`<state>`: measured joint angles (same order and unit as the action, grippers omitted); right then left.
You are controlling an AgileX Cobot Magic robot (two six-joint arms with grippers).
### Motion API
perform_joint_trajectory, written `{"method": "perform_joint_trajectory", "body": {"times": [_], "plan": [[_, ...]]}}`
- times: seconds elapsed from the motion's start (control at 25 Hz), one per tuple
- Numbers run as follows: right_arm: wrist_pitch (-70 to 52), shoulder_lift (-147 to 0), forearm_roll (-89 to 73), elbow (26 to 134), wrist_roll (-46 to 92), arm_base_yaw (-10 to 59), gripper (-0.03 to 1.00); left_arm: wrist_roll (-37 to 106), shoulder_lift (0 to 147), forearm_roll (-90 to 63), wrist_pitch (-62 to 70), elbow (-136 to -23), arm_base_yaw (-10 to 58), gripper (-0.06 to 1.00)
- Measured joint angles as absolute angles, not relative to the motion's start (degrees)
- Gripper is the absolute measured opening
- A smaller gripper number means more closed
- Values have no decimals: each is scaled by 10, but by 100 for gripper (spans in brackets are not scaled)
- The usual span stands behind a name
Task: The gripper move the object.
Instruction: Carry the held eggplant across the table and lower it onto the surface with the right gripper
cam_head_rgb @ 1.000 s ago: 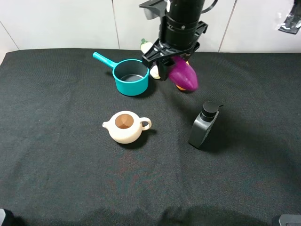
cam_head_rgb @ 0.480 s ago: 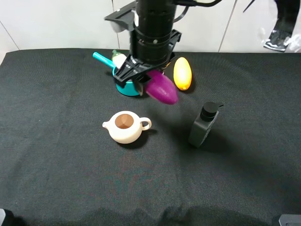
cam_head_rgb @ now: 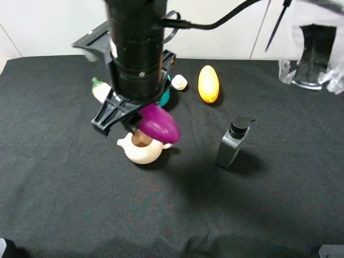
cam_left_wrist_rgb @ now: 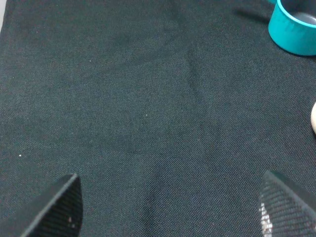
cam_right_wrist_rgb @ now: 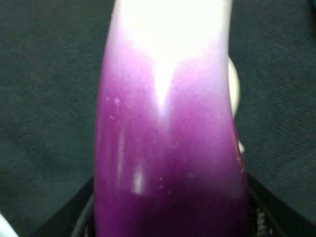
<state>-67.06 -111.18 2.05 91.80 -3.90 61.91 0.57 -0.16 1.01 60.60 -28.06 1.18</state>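
Note:
The right gripper (cam_head_rgb: 127,116) is a black cylinder with thin black fingers, hanging over the middle-left of the black cloth. It is shut on the purple eggplant (cam_head_rgb: 158,123), which lies tilted in its grasp above the cloth. The eggplant's green stem and white neck (cam_head_rgb: 100,90) stick out to the left, and its purple end hangs over the cream teapot (cam_head_rgb: 141,151). In the right wrist view the eggplant (cam_right_wrist_rgb: 168,148) fills the picture. The left gripper (cam_left_wrist_rgb: 170,212) is open and empty over bare cloth; it does not show in the high view.
A teal saucepan (cam_head_rgb: 166,95) is mostly hidden behind the arm; it also shows in the left wrist view (cam_left_wrist_rgb: 295,30). A yellow-orange oval fruit (cam_head_rgb: 208,83) and a small white object (cam_head_rgb: 179,82) lie at the back. A black pump bottle (cam_head_rgb: 232,142) stands to the right.
The right gripper has carried the eggplant left and toward the front, from beside the yellow fruit, past the saucepan, to above the teapot. The fruit and small white object are uncovered.

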Motion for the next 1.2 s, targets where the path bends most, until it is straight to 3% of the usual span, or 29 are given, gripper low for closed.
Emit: {"method": "perform_joint_trajectory", "body": {"times": [1.2], "plan": [[-635, -1178, -5, 918, -52, 695, 39, 6, -2, 10, 606, -281, 12, 76]]}}
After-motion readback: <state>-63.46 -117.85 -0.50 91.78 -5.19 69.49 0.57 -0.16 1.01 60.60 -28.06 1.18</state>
